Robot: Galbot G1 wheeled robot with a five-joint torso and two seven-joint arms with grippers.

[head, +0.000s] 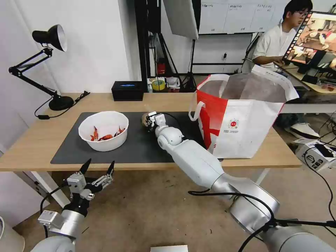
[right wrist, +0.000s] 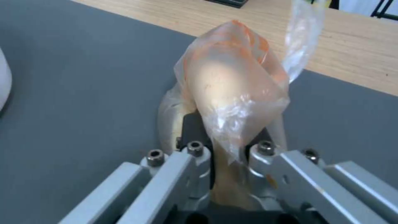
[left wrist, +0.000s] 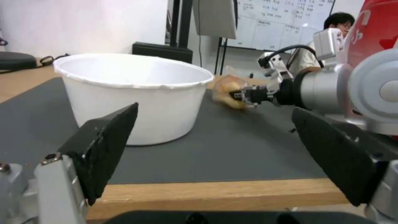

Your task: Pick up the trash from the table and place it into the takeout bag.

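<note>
Currently, on my feed, item by item:

Right gripper (head: 148,120): out over the dark grey mat (head: 140,147) of the table (head: 31,140), jaws clenched on the plastic-wrapped bun (right wrist: 232,93). The beige bun sits between the fingers, its clear wrap streaked with orange; no print on the wrap is readable.

Left gripper (head: 99,167): below the table's near edge, in front of the bowl, jaws released and spread wide, holding nothing.

White bowl (head: 103,130): on the mat's left part, red crayfish shells (head: 105,134) inside, well apart from the bun.

Takeout bag (head: 241,115): upright on the table's right part, mouth open, foil lining showing. White-and-red panel bears a small round red logo (head: 233,124) with tiny lines of text under it, too small for me to read.

Black box (head: 127,90): at the table's far edge; its blue label is illegible.
</note>
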